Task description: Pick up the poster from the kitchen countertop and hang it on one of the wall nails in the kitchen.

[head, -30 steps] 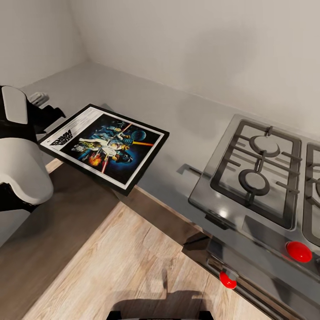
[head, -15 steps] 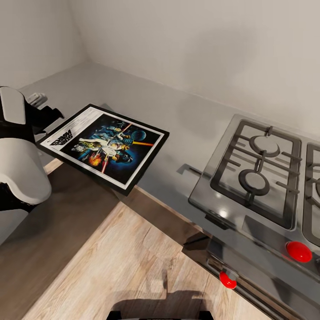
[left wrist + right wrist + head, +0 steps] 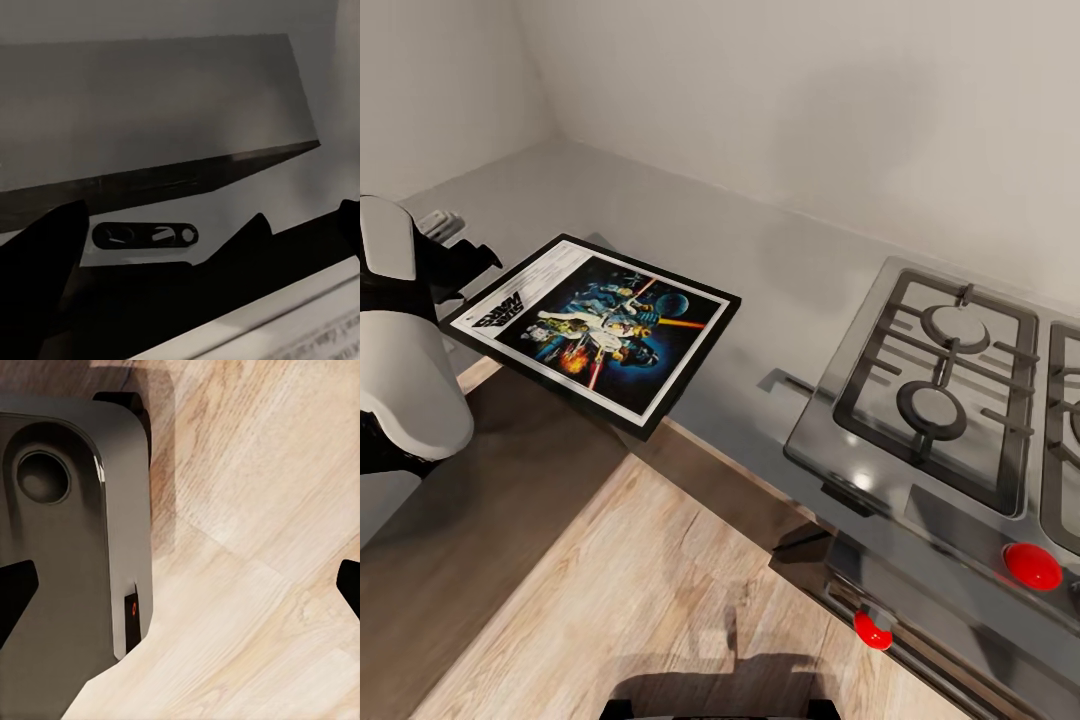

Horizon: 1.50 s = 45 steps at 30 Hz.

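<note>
**Poster at my left fingers, half off the bench edge**

Poster (image 3: 595, 327) lies nearly flat, its title-strip end at my left fingers (image 3: 465, 262) and its far corner jutting out past the bench (image 3: 660, 200) edge over the wood floor (image 3: 660, 590). From the head view I cannot be sure whether it rests on the bench or hangs from my grip. In the left wrist view my two dark fingertips (image 3: 45, 247) stand apart on either side of the black frame (image 3: 225, 277), with a slotted hanger plate (image 3: 146, 235) just beyond them; whether they are pressing the frame I cannot tell. My right fingers (image 3: 180, 585) are spread wide and hold nothing, pointing down at the floor beside the robot base (image 3: 67, 525).

What could go wrong, as I judge it: the frame is thin, stiff and glossy, so a grip at one short end leaves the whole length as a lever. If my hold is light, the far corner may droop and the frame may pivot or slip out. Swinging it up toward the wall (image 3: 810, 100), that corner could clip the gas hob (image 3: 940, 390), which sits well to the far side of the poster. The hanger slot is small and sits near my fingers, so they may block it from a nail.

The bench is smooth, matte pale grey; the hob is brushed steel with dark grates and red knobs (image 3: 1032, 565). The floor is pale grained wood.
</note>
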Tool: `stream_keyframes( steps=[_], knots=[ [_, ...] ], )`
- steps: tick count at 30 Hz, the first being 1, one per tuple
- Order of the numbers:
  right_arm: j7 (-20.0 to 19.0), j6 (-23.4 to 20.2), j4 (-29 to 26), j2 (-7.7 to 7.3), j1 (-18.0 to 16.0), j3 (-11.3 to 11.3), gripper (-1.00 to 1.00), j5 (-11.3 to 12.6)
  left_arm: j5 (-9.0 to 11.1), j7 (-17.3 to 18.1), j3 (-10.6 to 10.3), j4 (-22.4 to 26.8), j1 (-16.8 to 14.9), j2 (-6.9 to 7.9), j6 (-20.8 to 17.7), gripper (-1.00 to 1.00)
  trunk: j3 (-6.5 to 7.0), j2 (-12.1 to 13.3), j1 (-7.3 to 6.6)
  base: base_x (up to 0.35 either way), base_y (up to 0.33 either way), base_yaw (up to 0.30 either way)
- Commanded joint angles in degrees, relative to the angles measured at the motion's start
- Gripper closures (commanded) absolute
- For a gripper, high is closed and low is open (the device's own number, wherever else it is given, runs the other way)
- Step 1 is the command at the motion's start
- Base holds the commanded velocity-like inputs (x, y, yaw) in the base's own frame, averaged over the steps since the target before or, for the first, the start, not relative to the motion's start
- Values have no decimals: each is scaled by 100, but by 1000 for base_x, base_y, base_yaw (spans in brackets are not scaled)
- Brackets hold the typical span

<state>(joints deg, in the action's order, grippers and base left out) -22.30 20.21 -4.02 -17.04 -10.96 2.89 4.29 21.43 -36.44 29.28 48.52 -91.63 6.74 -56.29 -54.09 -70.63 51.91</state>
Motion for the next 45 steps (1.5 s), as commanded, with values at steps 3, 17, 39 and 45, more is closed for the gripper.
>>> stream_keyframes(
  steps=[3,17,39,45],
  knots=[
    [-55,1,7,-1,-3,27,-100,45,55,-57,8,-256,-3,0,-14,-100,-4,-2,1,0,0,0],
    [-55,1,7,-1,-3,27,-100,45,58,-48,8,-204,-4,-6,-14,-100,-4,-2,1,-39,-59,0],
    [-55,1,7,-1,-3,27,-100,45,61,-48,8,-204,-3,-6,-18,-100,-4,-2,1,-14,-59,0],
    [-55,1,7,-1,-3,26,-100,45,62,-48,8,-197,-4,-6,-22,-100,-4,-2,1,-12,-19,0]
  ],
)
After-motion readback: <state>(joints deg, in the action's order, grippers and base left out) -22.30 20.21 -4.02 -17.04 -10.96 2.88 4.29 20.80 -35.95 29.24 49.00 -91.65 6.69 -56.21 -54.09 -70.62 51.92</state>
